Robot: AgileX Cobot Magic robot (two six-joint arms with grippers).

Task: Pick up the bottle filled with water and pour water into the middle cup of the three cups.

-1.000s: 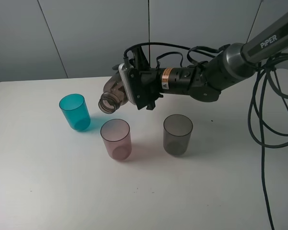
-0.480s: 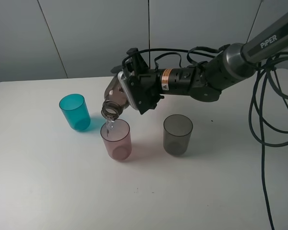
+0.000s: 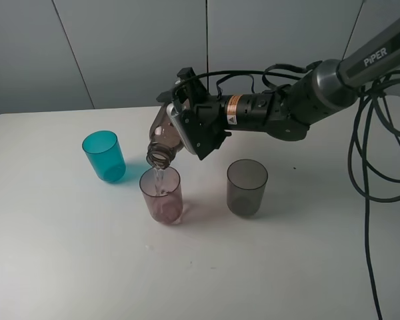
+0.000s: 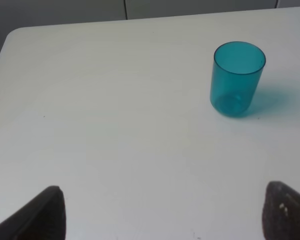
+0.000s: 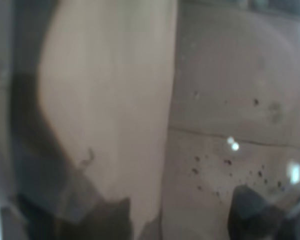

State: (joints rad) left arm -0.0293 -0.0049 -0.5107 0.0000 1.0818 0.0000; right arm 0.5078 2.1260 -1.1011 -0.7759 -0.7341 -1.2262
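My right gripper (image 3: 175, 128) is shut on the smoky grey-brown bottle (image 3: 162, 142) and holds it tipped mouth-down over the pale pink middle cup (image 3: 161, 194). A thin stream of water falls from the bottle's neck into that cup. The teal cup (image 3: 104, 155) stands to its left and the smoky grey cup (image 3: 247, 187) to its right. The bottle's wall (image 5: 105, 100) fills the right wrist view. The teal cup (image 4: 237, 78) shows in the left wrist view, far ahead of my open left gripper (image 4: 165, 212).
The cups stand on a white table (image 3: 67, 253). Black cables (image 3: 370, 173) hang at the right beside the right arm. A grey panelled wall (image 3: 120, 47) runs behind the table.
The right gripper has tipped the bottle further down over the pink cup. One second ago no water fell; now a stream runs into the cup.
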